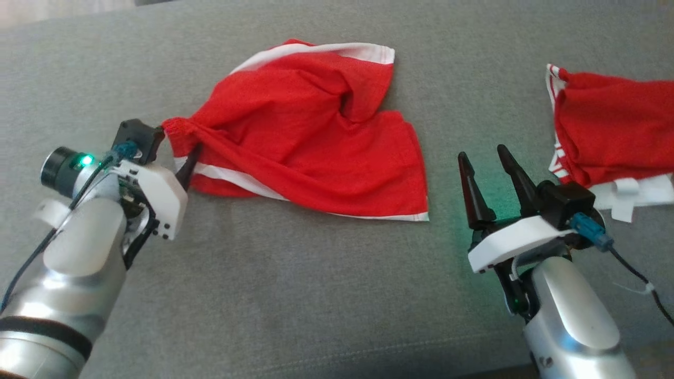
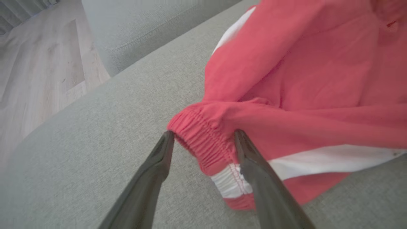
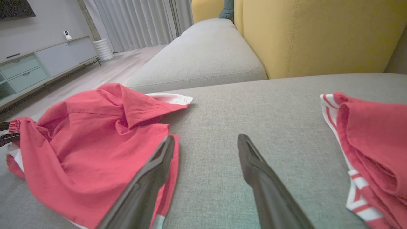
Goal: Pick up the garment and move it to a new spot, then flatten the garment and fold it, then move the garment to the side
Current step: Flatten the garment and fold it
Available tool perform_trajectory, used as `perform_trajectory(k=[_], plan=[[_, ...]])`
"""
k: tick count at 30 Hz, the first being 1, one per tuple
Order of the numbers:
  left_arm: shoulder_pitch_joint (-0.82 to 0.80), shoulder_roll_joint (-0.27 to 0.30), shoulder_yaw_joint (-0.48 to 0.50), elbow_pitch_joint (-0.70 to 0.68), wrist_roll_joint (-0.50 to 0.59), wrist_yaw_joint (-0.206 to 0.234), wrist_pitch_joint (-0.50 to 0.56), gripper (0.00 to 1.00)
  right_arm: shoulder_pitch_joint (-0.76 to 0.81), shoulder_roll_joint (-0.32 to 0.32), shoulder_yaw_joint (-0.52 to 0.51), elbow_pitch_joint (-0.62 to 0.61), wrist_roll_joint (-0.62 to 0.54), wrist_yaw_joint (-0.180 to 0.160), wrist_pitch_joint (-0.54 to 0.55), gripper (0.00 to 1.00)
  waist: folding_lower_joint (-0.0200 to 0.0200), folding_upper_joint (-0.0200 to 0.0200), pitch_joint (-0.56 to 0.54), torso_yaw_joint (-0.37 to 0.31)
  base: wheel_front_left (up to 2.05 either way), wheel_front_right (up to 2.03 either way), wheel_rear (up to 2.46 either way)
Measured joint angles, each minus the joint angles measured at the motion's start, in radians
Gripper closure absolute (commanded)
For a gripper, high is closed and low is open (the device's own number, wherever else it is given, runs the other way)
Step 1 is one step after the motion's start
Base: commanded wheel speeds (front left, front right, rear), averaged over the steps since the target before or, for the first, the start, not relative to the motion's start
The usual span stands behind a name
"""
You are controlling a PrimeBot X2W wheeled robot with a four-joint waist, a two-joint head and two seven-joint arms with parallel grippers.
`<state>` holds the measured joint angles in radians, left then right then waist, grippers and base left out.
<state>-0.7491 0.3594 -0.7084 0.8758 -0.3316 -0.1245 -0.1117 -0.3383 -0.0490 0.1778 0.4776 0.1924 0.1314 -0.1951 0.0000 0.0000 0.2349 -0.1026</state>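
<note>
The garment (image 1: 310,126), red shorts with white trim, lies crumpled on the grey sofa seat (image 1: 316,295). My left gripper (image 1: 181,155) is at its left end, by the gathered elastic waistband (image 2: 203,140). In the left wrist view the left gripper (image 2: 203,135) stands open, its two fingers spread either side of the waistband, which rests between them on the seat. My right gripper (image 1: 482,152) hovers open to the right of the garment, nothing between its fingers. In the right wrist view the right gripper (image 3: 205,138) points over bare sofa, with the garment (image 3: 86,143) to its left.
A second red garment with white stripes (image 1: 611,131) lies at the right edge, on a white piece of cloth (image 1: 632,197). A yellow back cushion (image 3: 318,31) stands behind the seat. Another grey sofa section (image 3: 206,54) and wooden floor (image 2: 38,63) lie beyond the seat's edge.
</note>
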Motion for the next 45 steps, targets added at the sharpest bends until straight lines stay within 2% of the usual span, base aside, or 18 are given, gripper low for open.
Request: perform_trajectory(k=[7,15,19,22,26,29,32,35,45], plan=[[0.033,-0.019,0.009,-0.017,-0.056,0.000,-0.066,0.00,0.007,0.000,-0.031,0.002,-0.009,0.000,0.001,0.00,0.0000,0.0000,-0.043,0.059,0.00,0.00,0.00],[0.162,-0.007,0.033,-0.137,-0.124,0.013,-0.089,0.00,0.066,0.000,-0.055,-0.007,-0.009,0.000,0.010,0.00,0.0000,0.0000,-0.094,0.127,0.00,0.00,0.00],[0.222,-0.004,0.105,-0.246,-0.175,0.069,-0.126,0.00,0.066,0.000,-0.057,-0.029,-0.004,0.000,0.010,0.00,0.0000,0.0000,-0.107,0.142,0.00,0.00,0.00],[0.284,-0.012,0.172,-0.349,-0.194,0.144,-0.137,0.00,0.067,0.000,-0.065,-0.042,0.003,0.000,0.009,0.00,0.0000,0.0000,-0.107,0.138,0.00,0.00,0.00],[0.405,-0.066,0.277,-0.518,-0.206,0.224,-0.138,0.00,0.081,0.000,-0.080,-0.060,0.018,0.000,0.006,0.00,0.0000,0.0000,-0.099,0.126,0.00,0.00,0.00],[0.478,-0.106,0.337,-0.606,-0.169,0.244,-0.138,0.00,0.090,0.000,-0.079,-0.070,0.019,0.000,0.006,0.00,0.0000,0.0000,-0.092,0.119,0.00,0.00,0.00],[0.520,-0.131,0.368,-0.628,-0.141,0.238,-0.138,0.00,0.089,0.000,-0.073,-0.084,0.019,0.000,0.006,0.00,-0.0001,0.0000,-0.084,0.111,0.00,0.00,0.00],[0.531,-0.140,0.368,-0.609,-0.117,0.208,-0.138,0.00,0.089,0.000,-0.069,-0.091,0.028,0.000,0.006,0.00,0.0000,0.0000,-0.074,0.101,0.00,0.00,0.00],[0.427,-0.122,0.335,-0.398,-0.105,0.107,-0.091,0.00,0.086,0.000,-0.066,-0.104,0.028,0.000,0.006,0.00,0.0000,0.0000,-0.030,0.059,0.00,0.00,0.00]])
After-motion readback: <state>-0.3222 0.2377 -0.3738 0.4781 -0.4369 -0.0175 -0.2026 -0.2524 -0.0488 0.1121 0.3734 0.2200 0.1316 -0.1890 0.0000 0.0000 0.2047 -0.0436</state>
